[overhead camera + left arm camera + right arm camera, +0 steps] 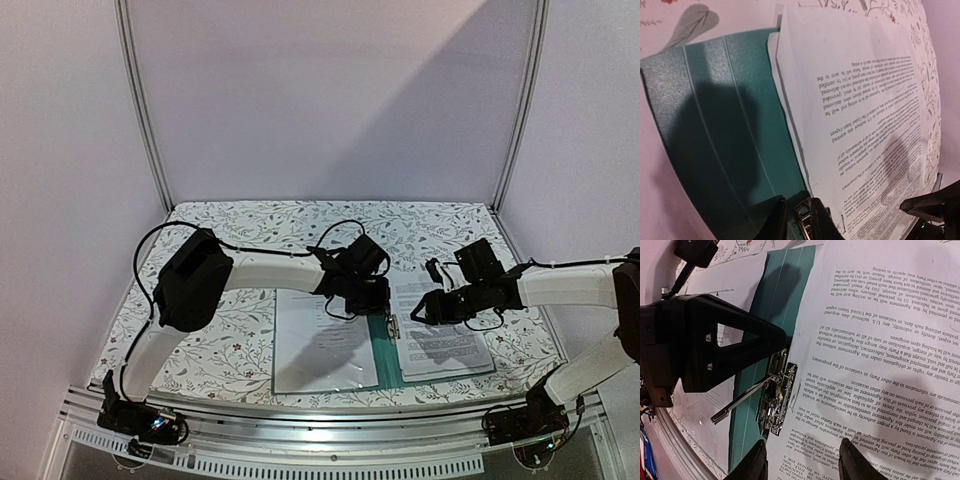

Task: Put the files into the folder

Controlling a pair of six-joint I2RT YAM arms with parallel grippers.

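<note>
The folder lay open on the worktop, with the files on its right half. The left gripper pinched the clip; the right gripper hovered spread. This looked like the clamping step, and next the sheets likely needed tucking under the clip.

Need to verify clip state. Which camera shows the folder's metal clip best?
Right wrist: the clip sits mid-frame, sharp, lever sticking out. Top view shows only a small silver speck. Left wrist catches just a sliver at the bottom edge.
</note>
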